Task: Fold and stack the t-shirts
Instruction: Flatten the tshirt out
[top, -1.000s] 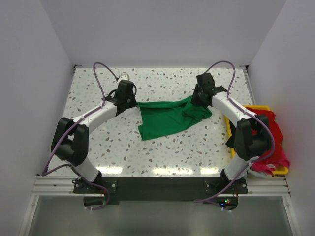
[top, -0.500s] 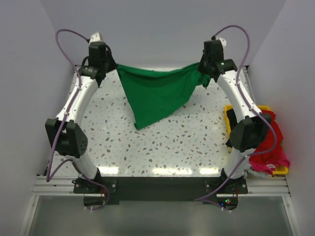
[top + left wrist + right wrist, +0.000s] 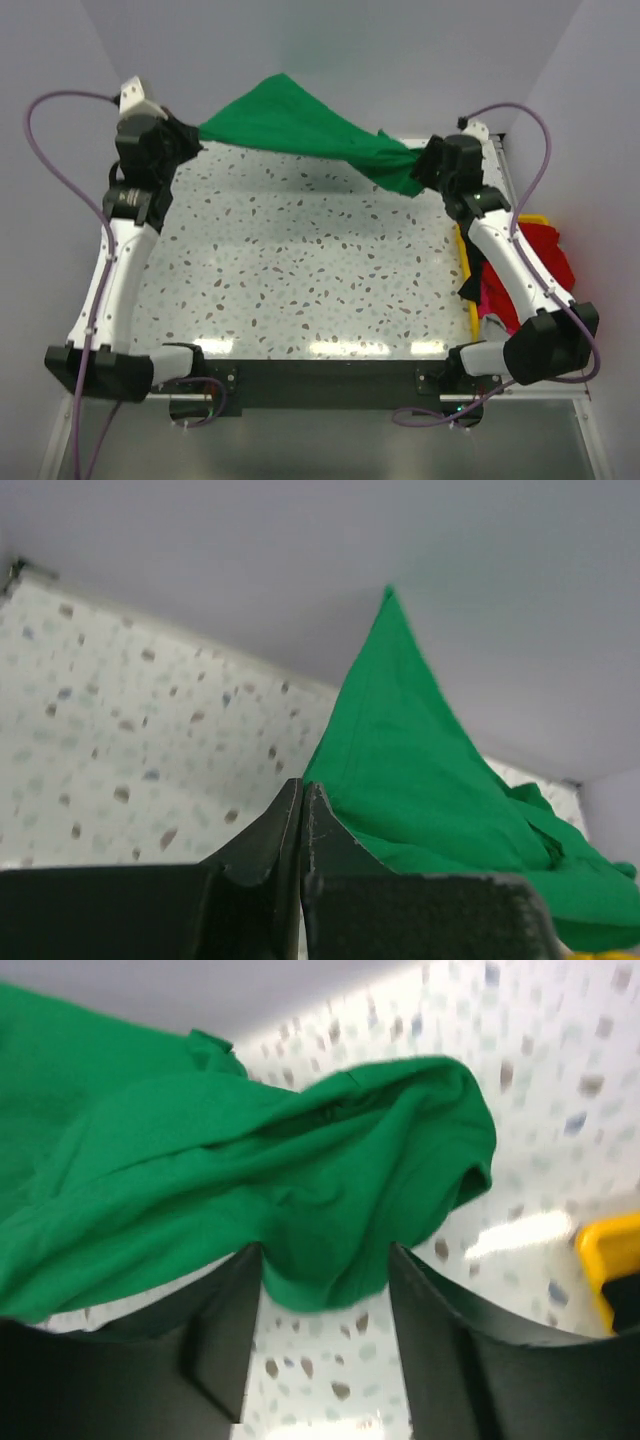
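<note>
A bright green t-shirt [image 3: 290, 125] hangs stretched in the air over the far side of the table, billowing up to a peak between my two grippers. My left gripper [image 3: 185, 148] is raised at the far left and shut on one corner of it; in the left wrist view the jaws [image 3: 302, 785] are pressed together with the green cloth [image 3: 420, 770] running off to the right. My right gripper [image 3: 425, 165] is at the far right. Its fingers [image 3: 325, 1260] stand apart, with a bunched fold of the green shirt [image 3: 250, 1160] lying between the tips.
A yellow bin [image 3: 466, 255] stands at the table's right edge, holding red shirts [image 3: 545, 250] with black cloth [image 3: 470, 285] draped over its rim. Its corner [image 3: 610, 1250] shows in the right wrist view. Grey walls close in the back and both sides.
Both arms have swung up and outward, lifting the green shirt off the table. It has gone from hanging down in a triangle to billowing upward between the grippers.
</note>
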Action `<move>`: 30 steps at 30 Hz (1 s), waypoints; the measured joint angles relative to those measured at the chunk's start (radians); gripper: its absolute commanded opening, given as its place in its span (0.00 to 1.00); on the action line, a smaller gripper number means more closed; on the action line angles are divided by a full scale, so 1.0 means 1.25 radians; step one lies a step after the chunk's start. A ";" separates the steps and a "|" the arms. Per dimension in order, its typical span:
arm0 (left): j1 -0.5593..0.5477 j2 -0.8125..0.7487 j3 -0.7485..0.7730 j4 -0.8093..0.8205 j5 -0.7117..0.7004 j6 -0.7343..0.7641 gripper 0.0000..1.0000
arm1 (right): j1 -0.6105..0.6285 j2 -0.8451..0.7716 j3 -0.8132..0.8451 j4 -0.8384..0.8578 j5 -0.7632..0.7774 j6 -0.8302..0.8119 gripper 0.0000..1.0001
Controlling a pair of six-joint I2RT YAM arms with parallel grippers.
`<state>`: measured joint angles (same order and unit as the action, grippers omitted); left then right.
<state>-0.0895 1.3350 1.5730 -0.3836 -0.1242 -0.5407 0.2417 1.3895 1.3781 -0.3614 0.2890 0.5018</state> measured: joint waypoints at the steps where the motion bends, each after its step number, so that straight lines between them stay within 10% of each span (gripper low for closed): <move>1: 0.002 -0.062 -0.111 0.016 0.005 -0.010 0.00 | -0.001 -0.027 -0.086 0.017 -0.018 0.015 0.64; 6: 0.003 -0.230 -0.614 0.097 0.043 -0.078 0.00 | 0.003 -0.049 -0.437 0.078 -0.112 0.085 0.70; 11: 0.004 -0.203 -0.861 0.081 0.073 -0.129 0.00 | 0.011 -0.053 -0.558 0.069 -0.143 0.114 0.70; 20: 0.017 -0.293 -0.845 0.079 0.008 -0.166 0.00 | 0.019 -0.030 -0.433 0.074 -0.134 0.105 0.66; 30: 0.050 -0.298 -0.815 0.041 -0.030 -0.151 0.00 | 0.193 0.362 0.032 0.036 -0.070 -0.003 0.64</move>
<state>-0.0273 0.9619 0.5537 -0.3328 -0.1612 -0.7296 0.4824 1.8420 1.4185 -0.3161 0.2016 0.4980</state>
